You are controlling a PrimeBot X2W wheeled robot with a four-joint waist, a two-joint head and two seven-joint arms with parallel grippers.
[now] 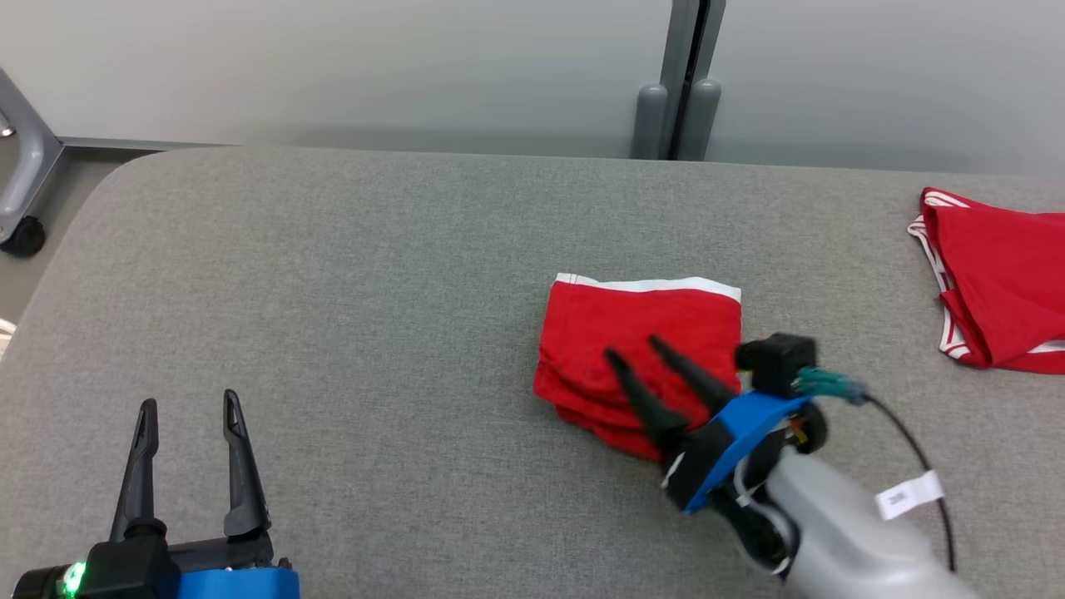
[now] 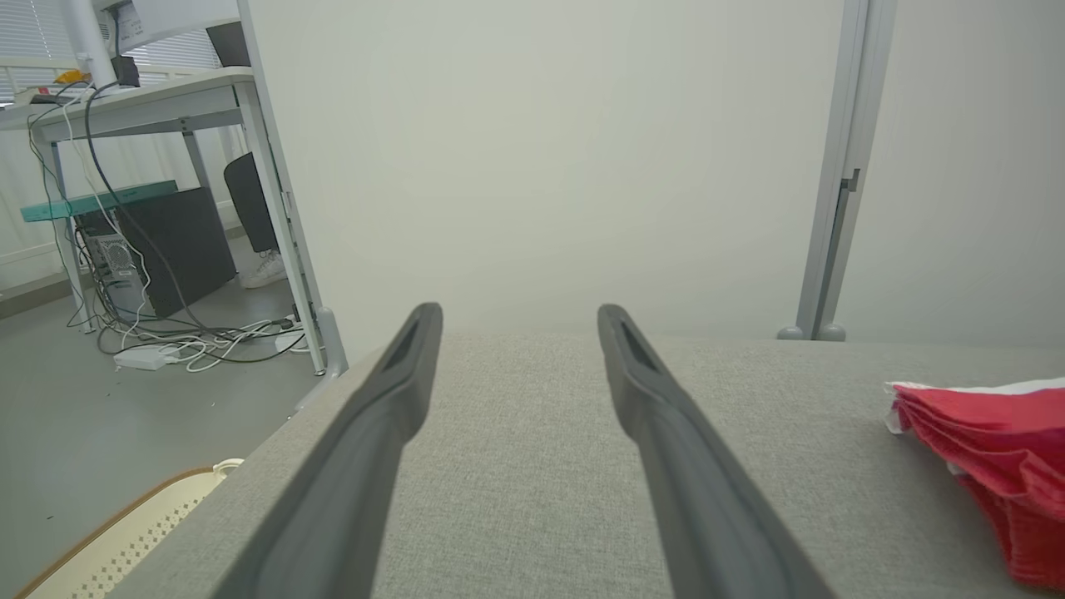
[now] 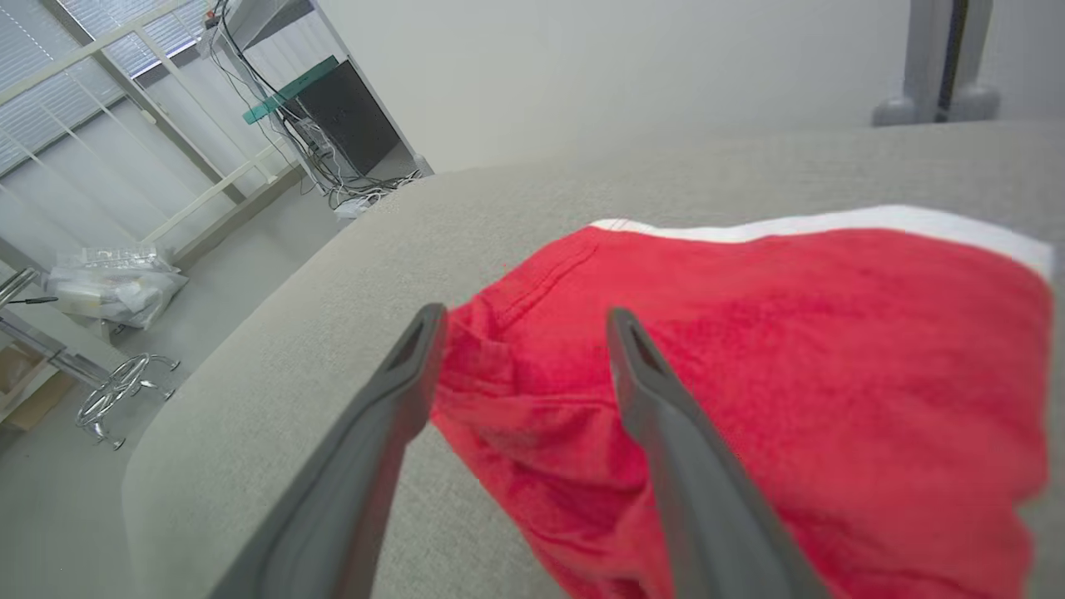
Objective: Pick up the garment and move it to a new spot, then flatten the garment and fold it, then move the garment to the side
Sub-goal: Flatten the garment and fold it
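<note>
Garment (image 1: 641, 312): we see it folded, red, mid-frame on the bench (image 1: 374, 291).
Right gripper (image 1: 632, 347): fingers apart over its lower right.
Left gripper (image 1: 190, 399): fingers apart, lower left.

White cable tag (image 1: 908, 496), print illegible

Black tapered fingers (image 1: 243, 474), blue bracket (image 1: 740, 428), grey forearm (image 1: 832, 524)

Soft, even light fills the room without glare, the red garment (image 1: 641, 333) casting barely a shadow on the grey table (image 1: 333, 333), though both wrist views bow and blur toward their edges.
</note>
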